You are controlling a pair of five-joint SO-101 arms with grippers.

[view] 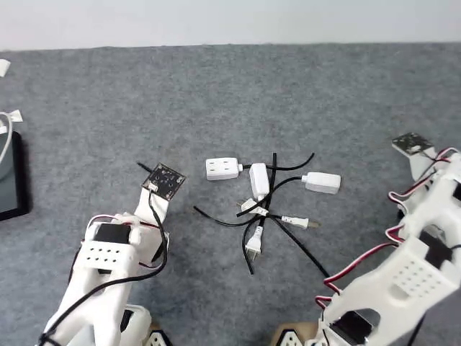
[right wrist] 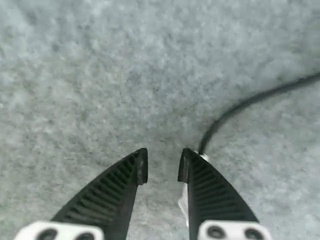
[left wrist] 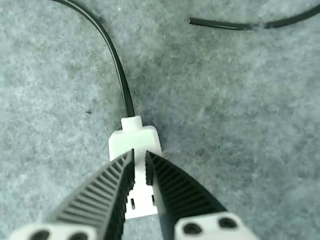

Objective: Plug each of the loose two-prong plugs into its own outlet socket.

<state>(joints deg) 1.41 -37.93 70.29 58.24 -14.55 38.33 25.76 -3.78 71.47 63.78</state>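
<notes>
**Item:** white connector [left wrist: 134, 140] on a black cord [left wrist: 112, 55].
**Location:** grey felt tabletop [view: 216, 94], at the left end effector [left wrist: 139, 159].
**Axis:** long axis in line with the fingers, cord end pointing away from the wrist.
**Grip:** fingers drawn nearly together above it, not gripping it, with white showing in the slit between them. Its outlet slots show beside the fingers, so I can tell it is a socket.

**Right end effector** [right wrist: 162, 165]: fingers spread over the felt. A white piece [right wrist: 183, 205] on a black lead [right wrist: 240, 107] sits against one finger, mostly hidden.

**Centre cluster, high view:**
- left socket [view: 222, 168]: lies crosswise.
- middle socket [view: 259, 180]: lies lengthwise, near to far.
- right socket [view: 322, 182]: lies crosswise, cord at its left end.
- near plug [view: 253, 245]: lies lengthwise, prongs toward the arms.
- side plug [view: 295, 220]: prongs point right.
- third plug [view: 248, 207]: tangled among cords, direction hard to make out.
</notes>
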